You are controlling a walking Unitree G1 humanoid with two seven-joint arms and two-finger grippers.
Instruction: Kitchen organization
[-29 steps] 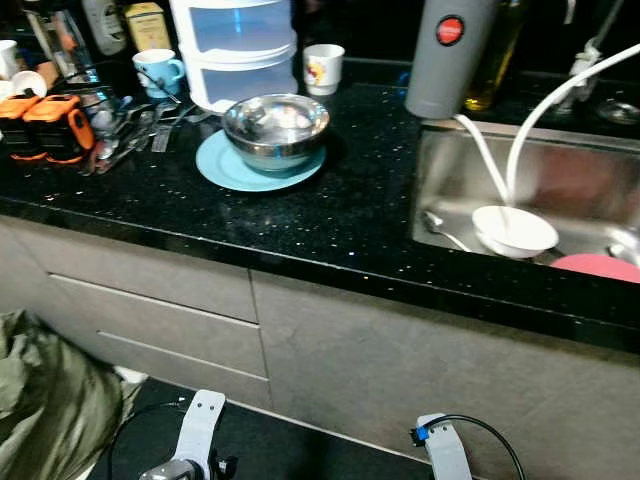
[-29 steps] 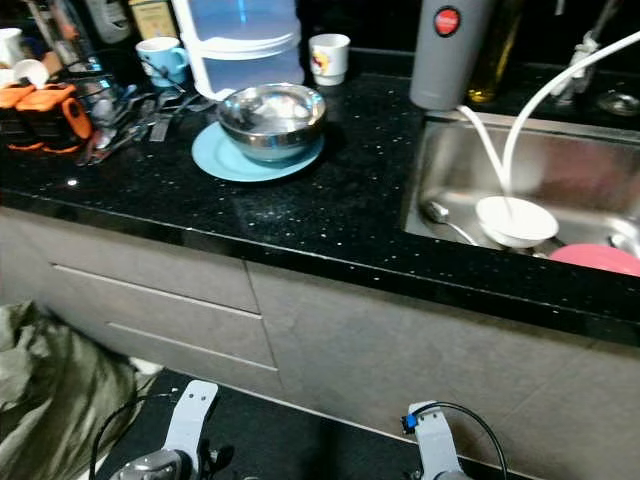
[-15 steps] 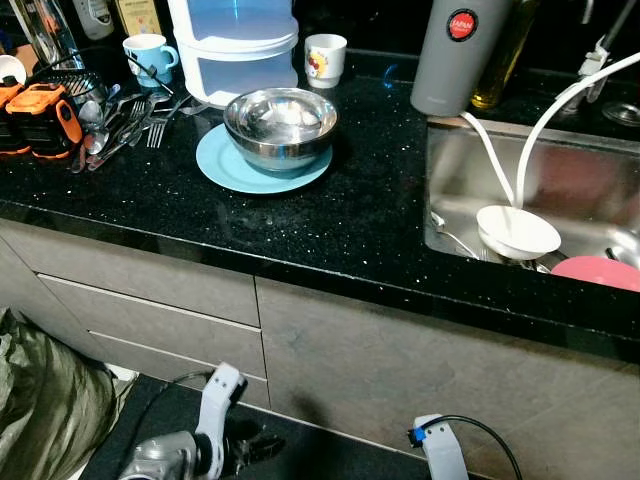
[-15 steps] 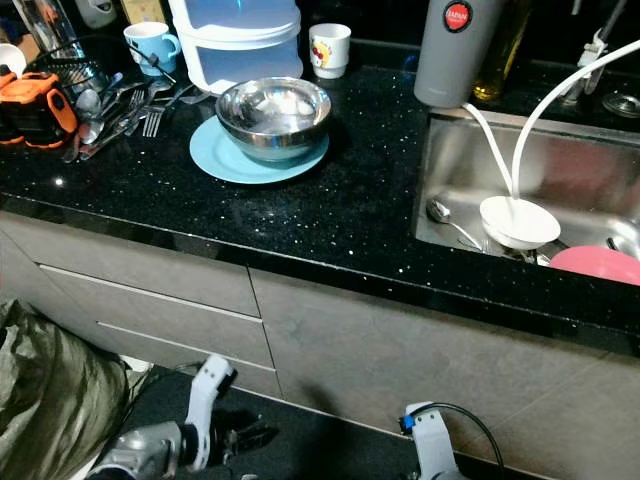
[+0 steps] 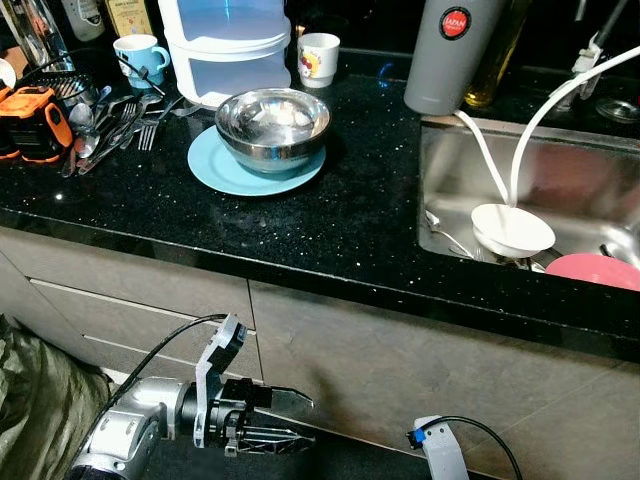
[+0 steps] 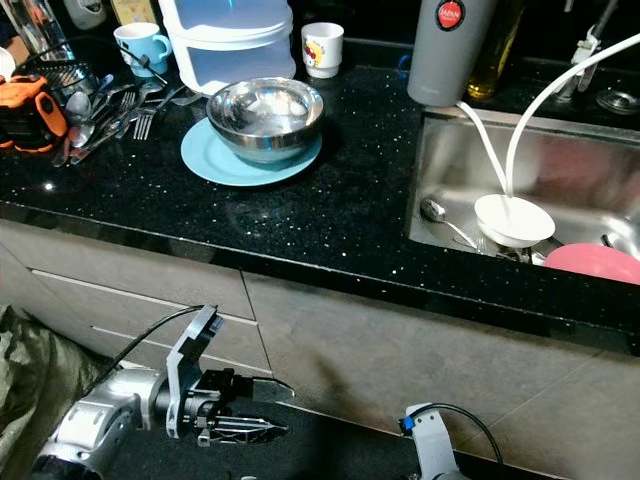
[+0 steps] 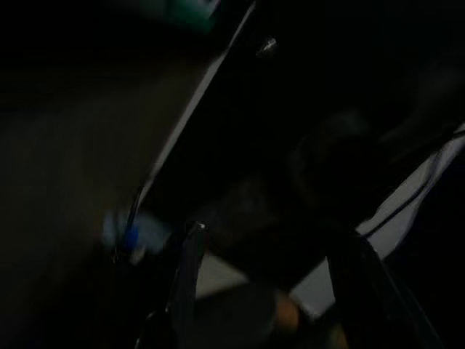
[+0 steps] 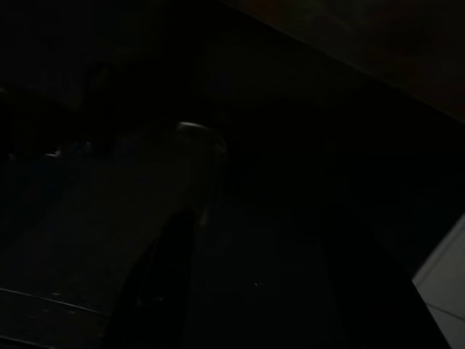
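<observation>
Orange tool (image 5: 38, 112) and loose cutlery (image 5: 110, 120) far left on black counter (image 5: 350, 215). My left gripper (image 5: 295, 420) low before the grey drawers (image 5: 140, 300), fingers spread apart, empty. Steel bowl (image 5: 272, 125) sits on blue plate (image 5: 215, 168). Sink (image 5: 560, 190) holds white bowl (image 5: 512, 228), pink plate (image 5: 597, 270). My right arm (image 5: 440, 455) hangs idle, fingers' state unclear.

A black speckled counter (image 5: 330, 215) carries a blue plate (image 5: 225, 170), cutlery (image 5: 115, 125) and mugs (image 5: 318, 55).
</observation>
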